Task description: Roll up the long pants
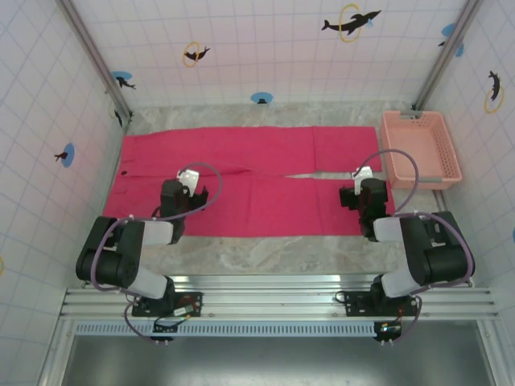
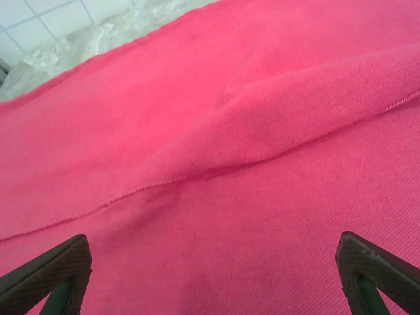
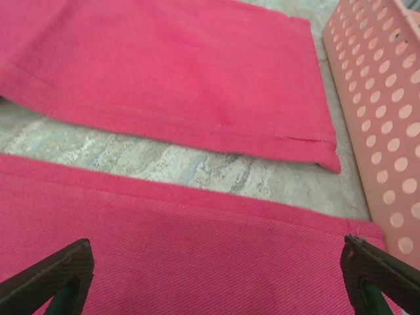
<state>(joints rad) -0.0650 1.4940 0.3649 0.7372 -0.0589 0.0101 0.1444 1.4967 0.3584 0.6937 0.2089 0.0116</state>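
Top external shows left and right jaws gaping above the flat long pants (image 1: 241, 153), basket (image 1: 420, 149) alongside.

White tiled walls (image 1: 265, 48) (dolphin stickers (image 1: 351, 22)) around marble tabletop (image 1: 265, 253).

Black-and-white arms (image 1: 121, 251), lilac cables (image 1: 394, 151), dark textured fingers (image 2: 62, 269)

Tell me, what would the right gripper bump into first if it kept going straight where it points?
Most likely the long pants: the right gripper points, jaws open, at the nearer leg just below it. Depth is hard to judge.
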